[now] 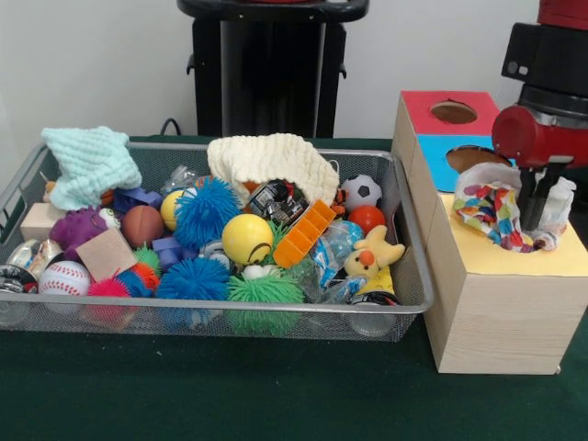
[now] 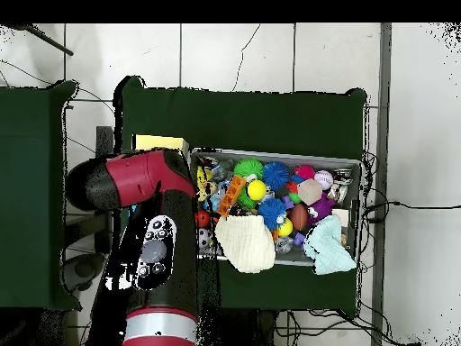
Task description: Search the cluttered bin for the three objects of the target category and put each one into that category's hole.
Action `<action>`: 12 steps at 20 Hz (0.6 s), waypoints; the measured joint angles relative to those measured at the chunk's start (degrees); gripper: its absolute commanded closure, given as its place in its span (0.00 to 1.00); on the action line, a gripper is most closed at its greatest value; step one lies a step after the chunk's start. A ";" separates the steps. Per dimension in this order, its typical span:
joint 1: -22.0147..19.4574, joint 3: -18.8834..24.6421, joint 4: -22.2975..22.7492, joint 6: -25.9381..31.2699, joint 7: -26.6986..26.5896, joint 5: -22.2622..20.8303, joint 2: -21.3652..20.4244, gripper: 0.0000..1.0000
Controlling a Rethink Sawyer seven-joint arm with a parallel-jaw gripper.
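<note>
Wooden box (image 1: 496, 322); patterned cloth (image 1: 491, 209) beside gripper (image 1: 536, 220)

red arm (image 1: 537, 136) lowered, gripper (image 1: 534, 220) pointing down

**Even indoor light, soft shadows, mild softness**

From my station, the front view is evenly and brightly lit, with no harsh glare. The white wall (image 1: 92, 64) behind looks flat and pale. The wire bin (image 1: 404, 276) casts only a faint shadow on the green tablecloth (image 1: 276, 386). Fine detail looks slightly soft. Overhead, the floor tiles (image 2: 270, 54) are bright and the cloth reads dark.
</note>
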 measured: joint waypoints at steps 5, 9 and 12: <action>-0.51 1.01 0.98 0.00 0.00 -0.01 -1.47 1.00; -1.33 2.18 2.07 0.01 0.00 -0.01 -2.49 1.00; -1.99 3.06 2.69 0.00 0.00 -0.01 -3.01 1.00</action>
